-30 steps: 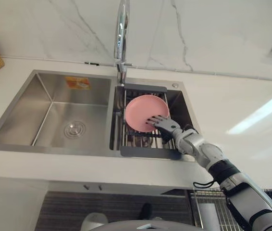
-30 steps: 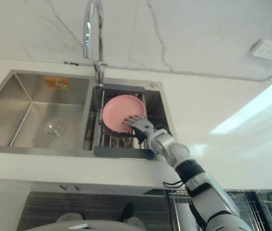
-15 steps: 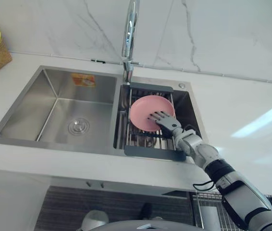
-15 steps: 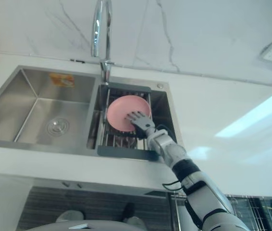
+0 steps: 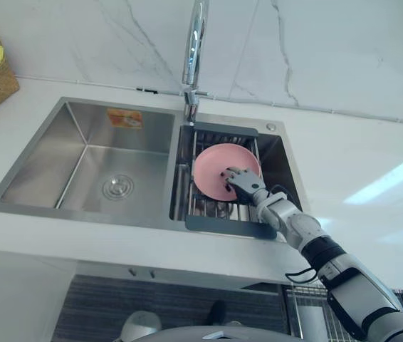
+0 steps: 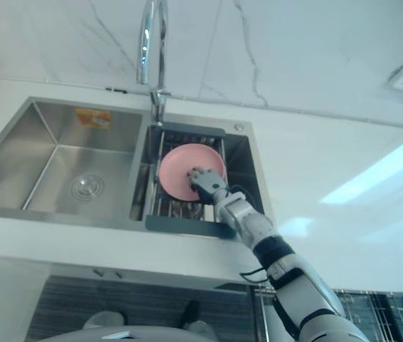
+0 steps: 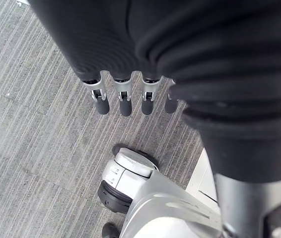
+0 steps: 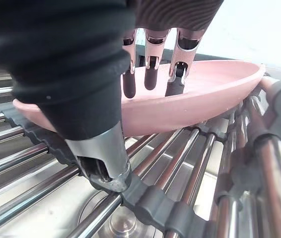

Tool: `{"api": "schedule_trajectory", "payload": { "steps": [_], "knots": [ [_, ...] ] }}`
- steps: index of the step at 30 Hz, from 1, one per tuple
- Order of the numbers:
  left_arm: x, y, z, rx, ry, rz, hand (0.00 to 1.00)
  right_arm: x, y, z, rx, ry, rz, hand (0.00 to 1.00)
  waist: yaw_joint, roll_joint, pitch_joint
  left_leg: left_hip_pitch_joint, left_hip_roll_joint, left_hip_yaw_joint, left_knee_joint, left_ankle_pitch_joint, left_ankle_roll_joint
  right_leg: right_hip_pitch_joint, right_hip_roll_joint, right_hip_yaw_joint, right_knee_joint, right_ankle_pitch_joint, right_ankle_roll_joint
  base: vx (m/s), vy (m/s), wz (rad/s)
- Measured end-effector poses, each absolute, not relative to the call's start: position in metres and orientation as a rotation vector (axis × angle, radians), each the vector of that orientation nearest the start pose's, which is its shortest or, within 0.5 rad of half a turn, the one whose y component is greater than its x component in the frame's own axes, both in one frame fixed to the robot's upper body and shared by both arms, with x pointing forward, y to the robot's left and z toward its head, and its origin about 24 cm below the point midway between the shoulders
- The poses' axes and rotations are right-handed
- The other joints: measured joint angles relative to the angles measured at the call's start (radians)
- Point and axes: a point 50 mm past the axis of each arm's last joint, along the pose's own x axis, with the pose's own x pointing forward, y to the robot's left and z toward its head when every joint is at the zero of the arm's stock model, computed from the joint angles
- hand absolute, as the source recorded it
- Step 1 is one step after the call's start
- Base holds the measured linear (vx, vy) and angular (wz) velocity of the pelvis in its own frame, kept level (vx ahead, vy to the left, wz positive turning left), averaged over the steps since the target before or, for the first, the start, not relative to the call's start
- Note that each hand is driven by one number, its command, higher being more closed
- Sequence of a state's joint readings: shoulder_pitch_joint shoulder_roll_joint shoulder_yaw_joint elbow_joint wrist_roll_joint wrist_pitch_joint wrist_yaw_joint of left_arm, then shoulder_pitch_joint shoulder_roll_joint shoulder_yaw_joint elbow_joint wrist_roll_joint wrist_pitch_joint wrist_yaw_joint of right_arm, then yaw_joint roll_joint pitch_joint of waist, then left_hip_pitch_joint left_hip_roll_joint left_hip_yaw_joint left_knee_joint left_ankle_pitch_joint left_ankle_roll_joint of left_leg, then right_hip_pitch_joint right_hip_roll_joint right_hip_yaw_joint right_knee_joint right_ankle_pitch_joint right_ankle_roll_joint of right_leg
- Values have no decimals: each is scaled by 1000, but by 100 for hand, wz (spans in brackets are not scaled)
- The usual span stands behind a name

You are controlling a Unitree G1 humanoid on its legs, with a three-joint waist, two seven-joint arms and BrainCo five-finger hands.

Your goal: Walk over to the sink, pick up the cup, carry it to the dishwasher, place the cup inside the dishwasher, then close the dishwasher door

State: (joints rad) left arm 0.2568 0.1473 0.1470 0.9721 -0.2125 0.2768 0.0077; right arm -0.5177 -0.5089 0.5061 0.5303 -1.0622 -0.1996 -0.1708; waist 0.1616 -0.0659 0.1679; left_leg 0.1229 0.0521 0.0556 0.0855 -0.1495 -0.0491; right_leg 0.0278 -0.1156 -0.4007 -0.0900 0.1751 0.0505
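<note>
Fingers (image 8: 129, 85) that lay flat now curl over the near rim of the pink plate (image 5: 216, 165), thumb beneath: the right robot hand (image 5: 238, 182) pinches it for lifting off the sink rack (image 5: 203, 206); the left robot hand (image 7: 125, 101) hangs open

Head pair: both eyes above and in front of the sink (image 5: 59, 153), looking down, slightly apart sideways; they share its two basins, faucet (image 5: 196, 43) and counter (image 5: 344, 157). Right wrist camera: very near, inside the sink's right basin, looking along the right hand (image 8: 151, 69) across the rack (image 8: 190, 163) to a pink dish (image 8: 205, 94). Left wrist camera: off the sink, facing floor (image 7: 31, 148) past the left hand (image 7: 125, 99).
</note>
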Motion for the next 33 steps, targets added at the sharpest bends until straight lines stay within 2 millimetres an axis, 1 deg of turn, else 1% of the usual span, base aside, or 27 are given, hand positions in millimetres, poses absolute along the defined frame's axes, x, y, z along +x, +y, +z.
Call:
{"api": "schedule_trajectory", "payload": {
  "steps": [7,12,15,17,20,22,25,27,33],
  "knots": [
    [12,222,-167,-183,1443,391,0,326,-149,58,-1654,-426,388,100,-1,0,0,-2,-1,0,0,0,0,-10,0,0,0,1,0,0,0,0],
    [12,222,-167,-186,1442,394,0,326,-149,66,-1588,-495,322,100,-1,0,0,-1,-3,0,0,1,1,-10,-2,0,0,2,1,0,0,0],
    [11,221,-168,-189,1442,398,0,326,-148,80,-1564,-573,267,100,-4,0,0,-2,-3,0,0,1,2,-11,-3,1,0,3,0,0,0,0],
    [11,221,-168,-190,1442,399,0,328,-150,99,-1527,-642,198,100,-7,1,-1,-3,-3,1,0,3,2,-13,-3,1,0,4,-1,0,0,0],
    [10,221,-168,-190,1439,401,0,329,-154,117,-1544,-716,166,100,-9,1,-1,-4,-4,1,1,3,2,-14,-2,1,0,5,-2,0,0,0],
    [9,221,-168,-190,1441,402,0,331,-154,136,-1568,-784,143,100,-16,1,-1,-5,-3,1,1,4,2,-15,-2,2,0,6,-3,0,0,0],
    [8,221,-168,-190,1443,404,0,330,-151,151,-1582,-854,134,100,-24,1,-1,-6,-3,2,0,4,1,-16,-2,4,0,6,-3,0,0,0],
    [8,221,-168,-190,1444,404,0,329,-150,155,-1584,-876,137,100,-26,1,-1,-5,-3,4,0,4,1,-17,-2,5,0,6,-3,0,0,0],
    [8,221,-168,-190,1444,403,0,329,-149,153,-1605,-852,196,100,-29,1,-1,-13,-3,16,0,4,2,-31,-1,11,0,10,-3,-5,5,-5]
  ]
}}
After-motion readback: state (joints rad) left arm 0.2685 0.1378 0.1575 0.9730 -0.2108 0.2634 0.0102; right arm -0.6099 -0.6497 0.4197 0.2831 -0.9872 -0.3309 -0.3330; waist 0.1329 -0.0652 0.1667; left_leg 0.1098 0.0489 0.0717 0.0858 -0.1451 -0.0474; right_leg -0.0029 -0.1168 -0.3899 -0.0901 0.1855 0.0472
